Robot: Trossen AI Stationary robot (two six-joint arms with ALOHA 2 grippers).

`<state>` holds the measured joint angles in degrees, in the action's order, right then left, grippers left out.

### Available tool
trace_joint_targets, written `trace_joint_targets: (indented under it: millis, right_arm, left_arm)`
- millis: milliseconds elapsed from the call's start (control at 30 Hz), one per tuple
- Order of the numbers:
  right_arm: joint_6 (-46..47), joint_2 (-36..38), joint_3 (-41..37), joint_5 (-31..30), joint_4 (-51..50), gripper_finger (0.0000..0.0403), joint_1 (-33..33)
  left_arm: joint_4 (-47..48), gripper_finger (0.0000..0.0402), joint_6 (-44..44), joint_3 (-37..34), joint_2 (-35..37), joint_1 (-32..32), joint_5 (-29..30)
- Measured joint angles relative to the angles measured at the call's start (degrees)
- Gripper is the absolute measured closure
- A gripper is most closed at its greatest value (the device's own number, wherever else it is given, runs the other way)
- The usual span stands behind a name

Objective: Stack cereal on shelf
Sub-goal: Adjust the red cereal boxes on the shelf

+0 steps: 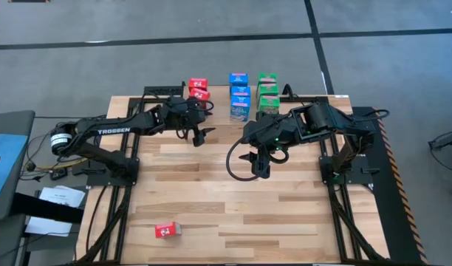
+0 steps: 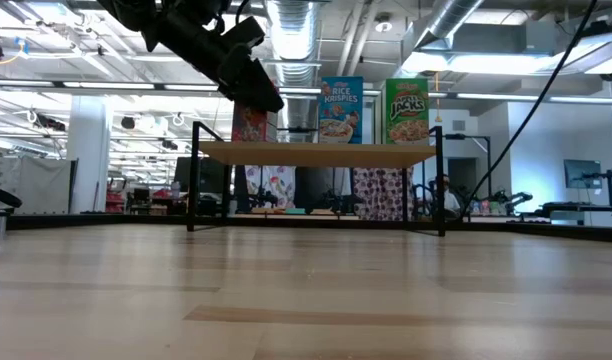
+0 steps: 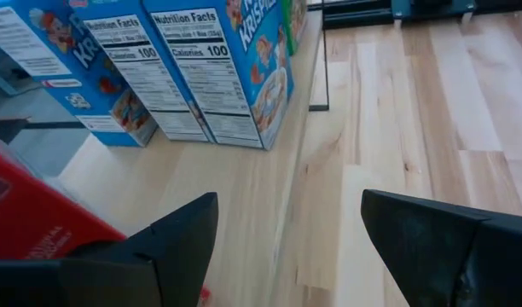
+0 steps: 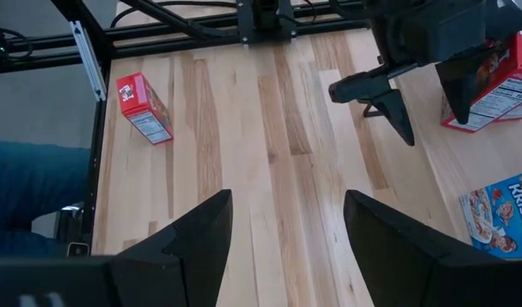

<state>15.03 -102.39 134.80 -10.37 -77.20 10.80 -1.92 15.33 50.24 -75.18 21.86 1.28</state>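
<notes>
The shelf (image 2: pixel 316 155) stands at the table's far edge. Cereal boxes stand upright on its light wood top in rows: red (image 1: pixel 198 87), blue (image 1: pixel 238 94) and green (image 1: pixel 268 89). One more red box (image 1: pixel 166 230) stands upright on the table near the front left, also seen in the right wrist view (image 4: pixel 143 107). My left gripper (image 1: pixel 202 133) hangs open just in front of the shelf's red row, with a red box (image 3: pixel 31 213) beside one finger and blue boxes (image 3: pixel 218 68) ahead. My right gripper (image 1: pixel 257 166) hovers open above the table's middle, holding nothing.
Black frame rails (image 1: pixel 122 185) run along the table's left and right sides beside the arm bases. Bare slatted tabletop (image 1: pixel 233 214) lies between the shelf and the front edge. The left gripper (image 4: pixel 389 94) shows in the right wrist view, close to the shelf's red boxes (image 4: pixel 491 81).
</notes>
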Motion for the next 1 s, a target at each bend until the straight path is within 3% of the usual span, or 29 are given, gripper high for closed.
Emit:
trace_joint_targets:
  millis: [233,433,567,1000]
  right_arm:
    - [0.01,0.00,0.00,0.00,0.08,0.0152,0.00]
    - [0.00,0.00,0.00,0.00,0.08,0.0152,0.01]
    - [0.01,0.01,0.00,0.00,0.08,0.0152,0.01]
    - [0.00,0.00,0.00,0.00,0.08,0.0152,-0.01]
  left_arm:
    - [3.40,0.0123,-2.71,0.00,0.72,-1.33,2.49]
    - [5.07,0.0123,-5.80,0.00,2.14,-2.50,9.94]
    - [4.92,0.0123,-13.05,0.00,2.09,-3.24,15.43]
    - [1.90,0.0123,-18.20,0.00,0.96,-5.16,21.91]
